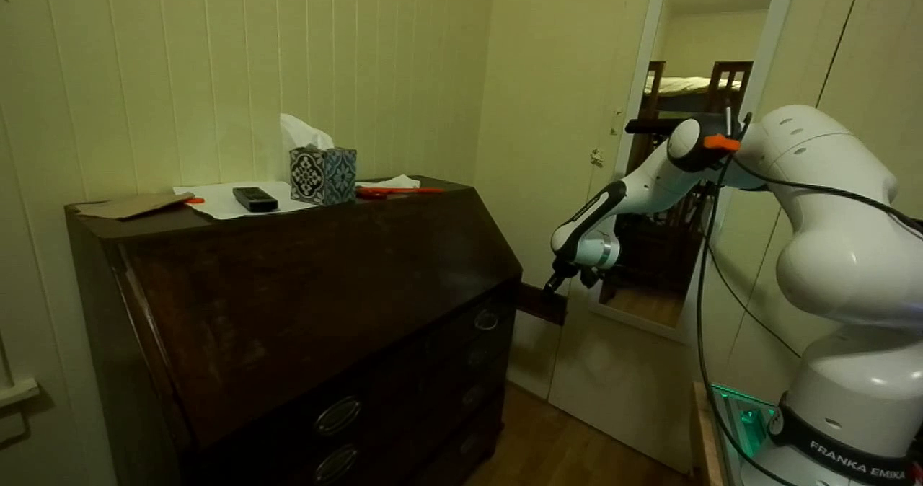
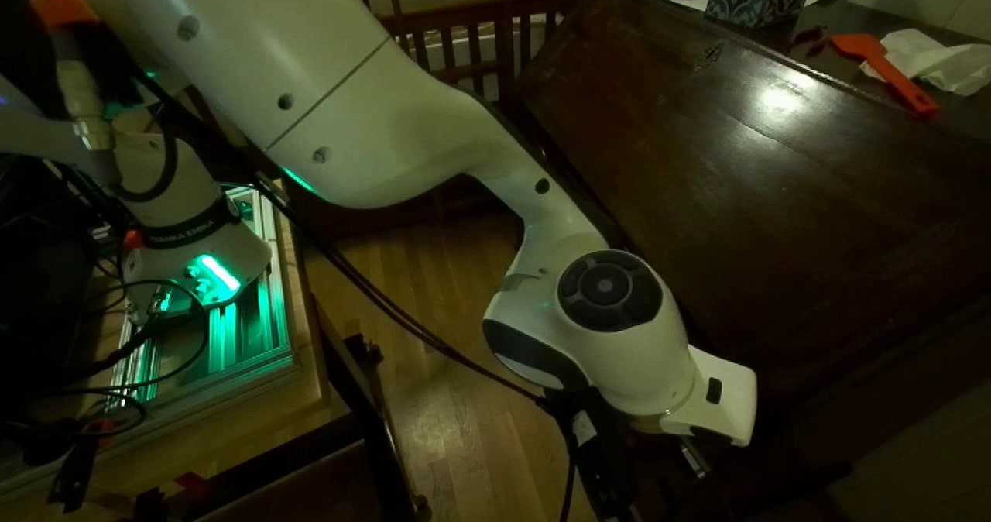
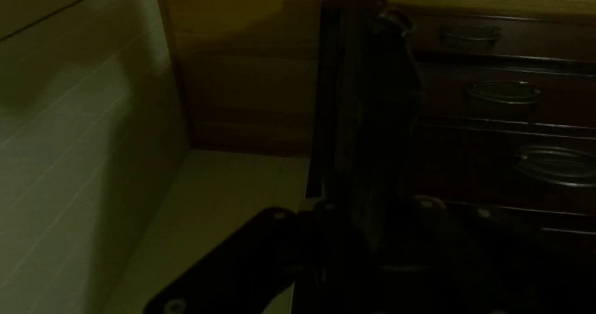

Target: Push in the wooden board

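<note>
The wooden board (image 1: 537, 304) is a dark-brown slat sticking out from the front right corner of the dark desk (image 1: 310, 277) in an exterior view. My gripper (image 1: 550, 291) points down at it, with a fingertip at its upper edge near the outer end. In the wrist view, very dark, the fingertips (image 3: 375, 207) stand apart, one on each side of what seems to be the board (image 3: 384, 81). They press on it. In an exterior view my gripper body (image 2: 600, 452) is dark and its fingertips and the board cannot be made out.
A door with a mirror (image 1: 667, 255) stands behind the arm. Drawer handles (image 3: 505, 92) project beside the gripper. On the desk top are a tissue box (image 1: 324, 176), a remote (image 1: 255, 199) and an orange tool (image 2: 886, 73). A cable (image 2: 402, 328) hangs along the arm.
</note>
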Available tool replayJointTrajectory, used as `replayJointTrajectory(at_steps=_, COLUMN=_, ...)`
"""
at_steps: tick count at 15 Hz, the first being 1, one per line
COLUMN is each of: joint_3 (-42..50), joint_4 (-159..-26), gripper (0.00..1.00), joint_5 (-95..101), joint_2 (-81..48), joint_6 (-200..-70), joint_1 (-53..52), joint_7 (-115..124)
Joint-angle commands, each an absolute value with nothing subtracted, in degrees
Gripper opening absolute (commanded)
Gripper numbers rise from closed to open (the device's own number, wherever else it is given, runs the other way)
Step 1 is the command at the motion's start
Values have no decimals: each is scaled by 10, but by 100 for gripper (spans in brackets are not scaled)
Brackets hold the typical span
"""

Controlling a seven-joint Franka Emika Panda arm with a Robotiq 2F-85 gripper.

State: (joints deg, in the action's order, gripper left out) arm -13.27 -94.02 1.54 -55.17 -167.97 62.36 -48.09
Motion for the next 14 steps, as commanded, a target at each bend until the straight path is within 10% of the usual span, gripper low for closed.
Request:
replayJointTrajectory(at_steps=1, joint_3=-204, joint_4=-951, gripper=6, joint_5=2, joint_2=-567, joint_6=-1687, joint_1=621, joint_7=-482)
replayJointTrajectory(at_steps=5, joint_3=-221, joint_4=-944, gripper=7, joint_5=9, joint_2=-581, joint_6=-1697, joint_1=628, joint_7=-490)
replayJointTrajectory(at_steps=6, joint_3=-218, joint_4=-945, gripper=50, joint_5=10, joint_2=-578, joint_6=-1689, joint_1=624, joint_7=-485)
replayJointTrajectory(at_steps=14, joint_3=-148, joint_4=-1025, gripper=97, joint_5=30, joint_2=-505, joint_6=-1678, joint_1=598, joint_7=-464)
